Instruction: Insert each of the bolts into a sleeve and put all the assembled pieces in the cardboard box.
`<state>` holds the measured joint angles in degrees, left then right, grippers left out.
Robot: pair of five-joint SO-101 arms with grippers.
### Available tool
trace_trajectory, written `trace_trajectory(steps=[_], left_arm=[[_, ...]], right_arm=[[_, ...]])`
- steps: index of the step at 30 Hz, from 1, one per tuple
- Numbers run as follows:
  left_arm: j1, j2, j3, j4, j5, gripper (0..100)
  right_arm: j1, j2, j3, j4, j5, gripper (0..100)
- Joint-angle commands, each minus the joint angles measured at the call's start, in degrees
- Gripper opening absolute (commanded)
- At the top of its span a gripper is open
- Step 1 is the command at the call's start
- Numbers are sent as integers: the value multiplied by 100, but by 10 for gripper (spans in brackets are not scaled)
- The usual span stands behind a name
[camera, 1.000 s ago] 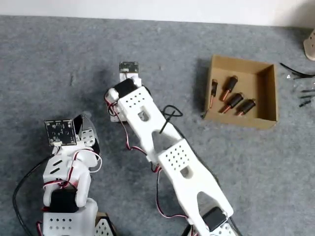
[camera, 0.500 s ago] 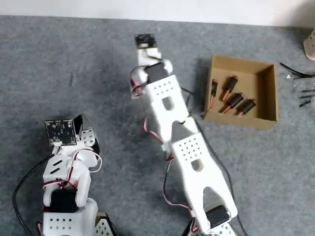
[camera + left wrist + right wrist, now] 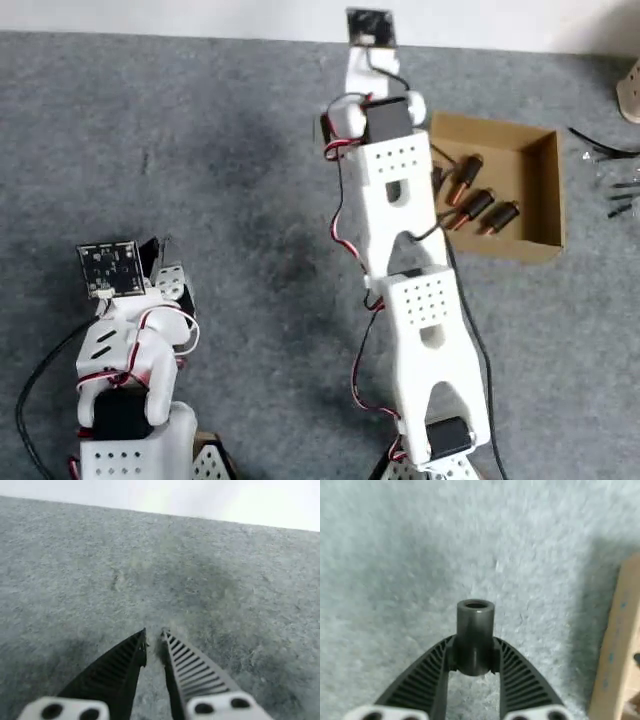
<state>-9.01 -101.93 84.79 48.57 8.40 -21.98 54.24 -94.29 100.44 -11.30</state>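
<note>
Over to the right end effector [image 3: 474, 652]: clamped firmly on a black sleeve [image 3: 475, 625], gripping its lower part from both sides, with the hollow mouth out in front. Hanging over bare grey desk [image 3: 395, 555], just beside the outer wall of the cardboard box [image 3: 615, 645]. Seen from above, reaching far out across the desk along the box's left side, overlapping that edge of it. Inside the box, four assembled pieces [image 3: 476, 205], dark sleeve on coppery bolt, lying slantwise side by side. Now the left end effector [image 3: 154, 637]: down at the near left of the desk, well apart from the box. All but closed, just a sliver between the ribbed tips. Holding nothing, nose angled at bare grey surface.
</note>
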Motion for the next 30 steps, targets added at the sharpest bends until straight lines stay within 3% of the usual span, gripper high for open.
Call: trace_trajectory(steps=[1, 7, 16, 30], left_arm=[[-75, 13, -312, 18, -18, 53], [-75, 13, -734, 475, -18, 53], [-66, 13, -629, 448, -26, 53], [-66, 13, -980, 809, -325, 53]], right_arm=[[48, -857, -875, 75, 70, 5], [84, -1745, -875, 75, 334, 5], [259, -3486, -576, 75, 519, 5], [321, -7046, 5007, 31, 536, 5]])
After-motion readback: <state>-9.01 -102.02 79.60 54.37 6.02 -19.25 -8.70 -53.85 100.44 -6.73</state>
